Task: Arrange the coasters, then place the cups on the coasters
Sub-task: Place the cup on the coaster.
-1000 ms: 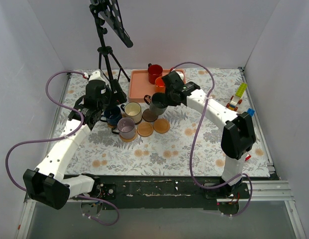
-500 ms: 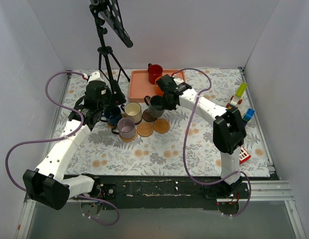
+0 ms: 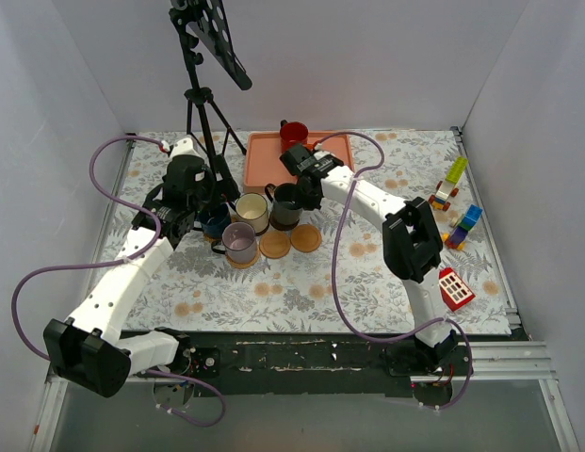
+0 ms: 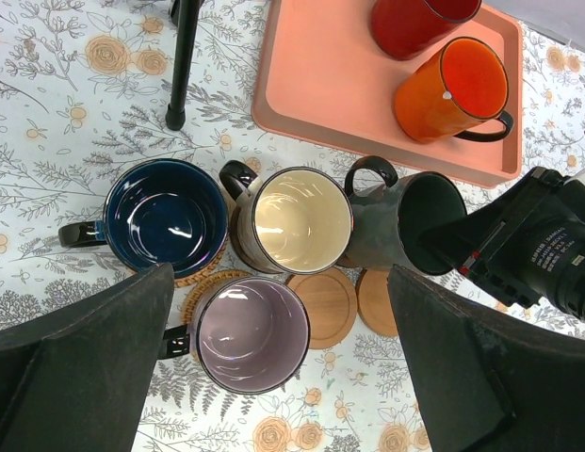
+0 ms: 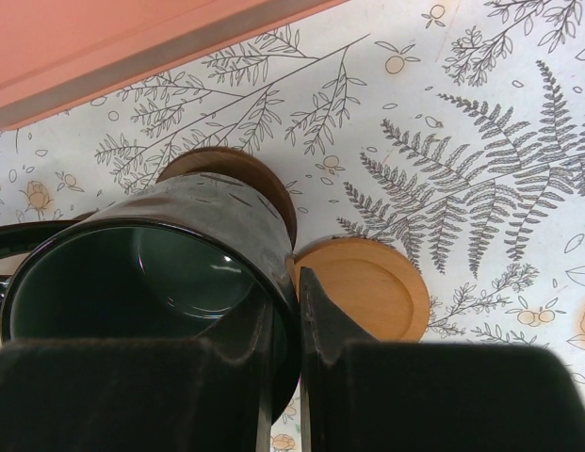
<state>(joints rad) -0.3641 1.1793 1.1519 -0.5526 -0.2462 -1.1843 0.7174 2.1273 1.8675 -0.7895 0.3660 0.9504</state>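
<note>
Right gripper (image 5: 297, 282) clenched on the rim of the dark green mug (image 5: 151, 273) — one finger inside, one outside, on the wall nearest a bare tan coaster (image 5: 367, 287); mug mouth up, handle turned toward the cream mug (image 4: 301, 218).

Dark brown coaster (image 5: 237, 168) lies directly beneath, its edge showing on the tray side; base seated or just clear of it — cannot tell from the wrist view.

Coming move, as judged: straight down, then let go; no sideways travel wanted.

Left gripper (image 4: 281, 367) spread wide, holding nothing, above the lilac mug (image 4: 250, 334) and navy mug (image 4: 168, 218).

Red mug (image 4: 419, 19) and orange mug (image 4: 452, 89) stand on the pink tray (image 4: 320, 85); right arm nearer them.
</note>
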